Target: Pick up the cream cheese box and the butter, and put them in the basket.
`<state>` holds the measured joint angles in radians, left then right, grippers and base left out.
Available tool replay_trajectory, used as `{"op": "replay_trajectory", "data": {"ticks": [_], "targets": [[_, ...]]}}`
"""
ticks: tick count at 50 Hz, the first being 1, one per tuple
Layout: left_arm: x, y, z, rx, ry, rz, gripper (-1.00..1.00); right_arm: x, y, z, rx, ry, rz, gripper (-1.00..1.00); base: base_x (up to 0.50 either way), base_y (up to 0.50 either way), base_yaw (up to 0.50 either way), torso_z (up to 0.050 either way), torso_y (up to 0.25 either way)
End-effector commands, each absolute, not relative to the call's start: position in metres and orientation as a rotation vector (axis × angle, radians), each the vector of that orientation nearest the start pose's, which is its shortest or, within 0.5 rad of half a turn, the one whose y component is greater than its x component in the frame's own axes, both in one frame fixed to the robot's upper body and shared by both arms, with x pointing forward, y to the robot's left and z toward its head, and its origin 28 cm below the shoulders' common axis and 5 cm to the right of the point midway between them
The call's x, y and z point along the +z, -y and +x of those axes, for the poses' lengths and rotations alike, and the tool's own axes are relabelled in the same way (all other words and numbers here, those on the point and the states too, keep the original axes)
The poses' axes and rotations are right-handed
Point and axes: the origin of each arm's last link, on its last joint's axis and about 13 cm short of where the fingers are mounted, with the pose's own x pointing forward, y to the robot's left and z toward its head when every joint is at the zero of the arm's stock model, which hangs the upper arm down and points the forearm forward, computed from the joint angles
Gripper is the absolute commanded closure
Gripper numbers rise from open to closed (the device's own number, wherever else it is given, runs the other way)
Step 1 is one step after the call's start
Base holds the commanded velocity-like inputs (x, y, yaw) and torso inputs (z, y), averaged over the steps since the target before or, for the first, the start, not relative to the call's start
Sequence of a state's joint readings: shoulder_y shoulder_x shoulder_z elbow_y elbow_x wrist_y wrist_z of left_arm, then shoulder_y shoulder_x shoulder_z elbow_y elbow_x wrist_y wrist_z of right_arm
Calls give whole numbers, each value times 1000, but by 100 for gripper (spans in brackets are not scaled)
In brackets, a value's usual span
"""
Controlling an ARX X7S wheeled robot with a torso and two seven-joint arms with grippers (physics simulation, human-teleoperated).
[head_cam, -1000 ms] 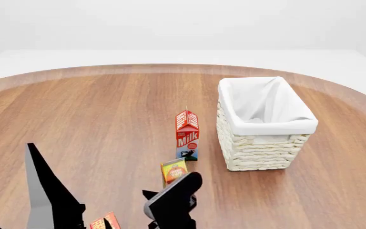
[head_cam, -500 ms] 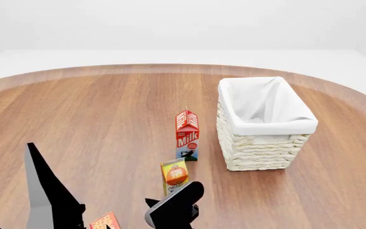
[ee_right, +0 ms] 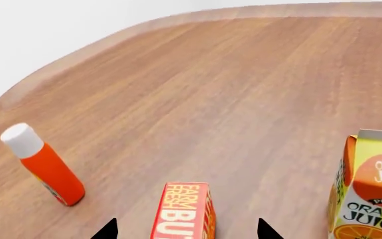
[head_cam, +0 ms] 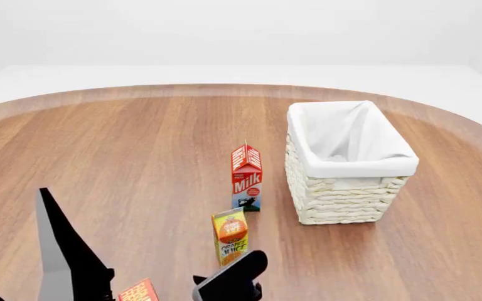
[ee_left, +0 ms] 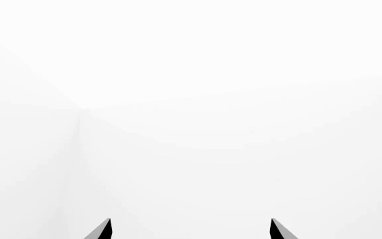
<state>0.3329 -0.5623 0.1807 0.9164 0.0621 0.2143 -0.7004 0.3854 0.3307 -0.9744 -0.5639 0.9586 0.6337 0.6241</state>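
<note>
Butter (ee_right: 181, 211) stands at the right wrist view's lower middle, between the right pincer (ee_right: 185, 233)'s spread tips; an orange bottle (ee_right: 43, 164) leans at its left, the juice carton (head_cam: 230, 237) at its right; milk carton (head_cam: 247, 178) stands just left of the basket (head_cam: 341, 200) at the head view's centre-right; bare table (head_cam: 132, 157) fills the upper left; left pincer (ee_left: 189, 230) gapes, facing blank white.

a rounded wooden table (head_cam: 140, 144) stands before plain white walls.

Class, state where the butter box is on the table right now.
The butter stands at the table's near edge, just ahead of the right gripper, left of the orange juice carton; the head view shows only its top corner at the bottom edge.
</note>
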Motion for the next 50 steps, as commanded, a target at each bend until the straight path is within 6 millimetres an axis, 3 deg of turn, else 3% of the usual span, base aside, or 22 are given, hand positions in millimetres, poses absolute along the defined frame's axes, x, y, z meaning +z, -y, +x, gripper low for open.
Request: {"op": "replay_trajectory", "data": {"ticks": [1, 50], "targets": [[163, -224, 111, 158, 848, 102, -100, 97, -17, 142, 760, -389, 98, -100, 0, 0, 0, 0, 0], [162, -224, 112, 156, 845, 98, -100, 75, -18, 129, 766, -472, 72, -100, 0, 0, 0, 0, 0]]}}
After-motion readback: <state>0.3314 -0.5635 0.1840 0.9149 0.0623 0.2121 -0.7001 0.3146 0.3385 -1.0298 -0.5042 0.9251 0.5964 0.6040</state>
